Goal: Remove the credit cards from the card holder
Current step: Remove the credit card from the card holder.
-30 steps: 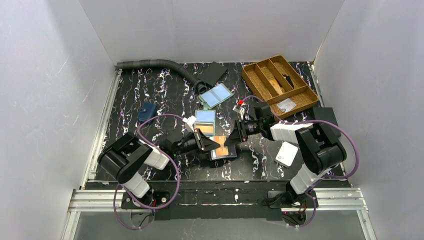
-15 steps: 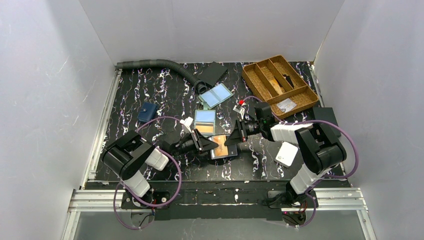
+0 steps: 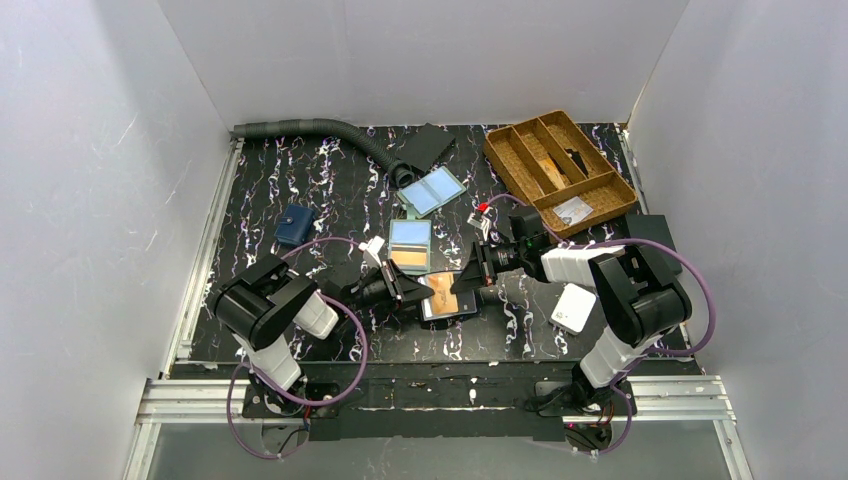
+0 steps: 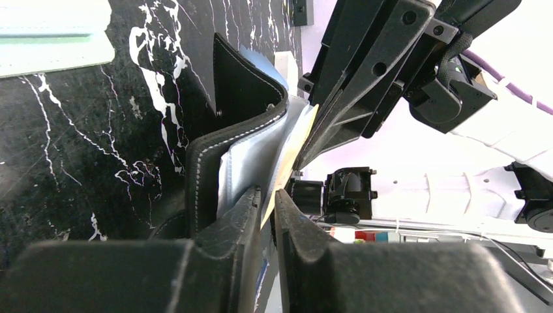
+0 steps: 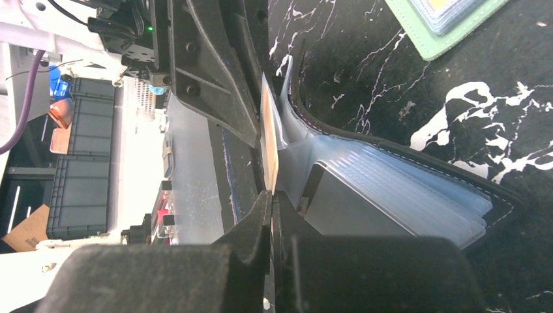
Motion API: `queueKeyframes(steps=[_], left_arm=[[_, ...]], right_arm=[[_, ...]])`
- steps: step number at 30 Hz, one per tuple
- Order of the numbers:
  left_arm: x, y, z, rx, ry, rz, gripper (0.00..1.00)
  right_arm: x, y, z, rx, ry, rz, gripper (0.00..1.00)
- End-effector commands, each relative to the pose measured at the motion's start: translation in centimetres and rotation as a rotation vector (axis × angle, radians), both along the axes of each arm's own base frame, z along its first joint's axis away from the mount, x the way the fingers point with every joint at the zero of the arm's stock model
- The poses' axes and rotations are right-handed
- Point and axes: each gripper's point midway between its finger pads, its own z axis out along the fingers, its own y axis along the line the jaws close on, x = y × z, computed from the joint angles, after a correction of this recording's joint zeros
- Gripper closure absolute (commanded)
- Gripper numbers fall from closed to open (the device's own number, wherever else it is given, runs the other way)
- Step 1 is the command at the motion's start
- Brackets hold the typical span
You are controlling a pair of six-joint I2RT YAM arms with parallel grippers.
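Right wrist view: right hand [image 5: 272, 199] clamps the orange card [image 5: 269, 143], partly out of the black card holder [image 5: 391, 176]; left hand [image 4: 267, 195] grip unclear.

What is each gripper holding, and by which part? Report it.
Both pinch the orange card of the black card holder, at opposite edges: left gripper one, right gripper the other.

Marbled table [image 3: 330, 180] — card holder [image 3: 411, 236], navy wallet [image 3: 294, 224], white box [image 3: 574, 307].
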Motion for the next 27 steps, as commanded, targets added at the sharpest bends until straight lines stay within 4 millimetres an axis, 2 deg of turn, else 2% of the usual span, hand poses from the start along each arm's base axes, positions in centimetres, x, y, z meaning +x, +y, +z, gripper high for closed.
queueKeyframes(steps=[1, 4, 13, 22, 27], left_arm=[[0.2, 0.2, 0.7, -0.027, -0.015, -0.004, 0.90], [0.2, 0.1, 0.6, -0.028, -0.014, -0.011, 1.00], [0.1, 0.7, 0.3, -0.015, -0.025, 0.009, 1.00], [0.0, 2.4, -2.5, 0.043, 0.050, 0.060, 1.00], [-0.2, 2.8, -3.8, 0.067, 0.084, 0.068, 1.00]], right_arm=[[0.8, -0.1, -0.1, -0.005, -0.029, -0.006, 0.99], [0.9, -0.1, -0.3, -0.010, -0.026, -0.009, 0.99], [1.1, -0.3, -1.1, -0.046, -0.026, -0.021, 0.99], [1.3, -0.5, -2.1, -0.083, -0.024, -0.034, 0.99], [1.4, -0.8, -3.3, -0.123, -0.015, -0.047, 0.99]])
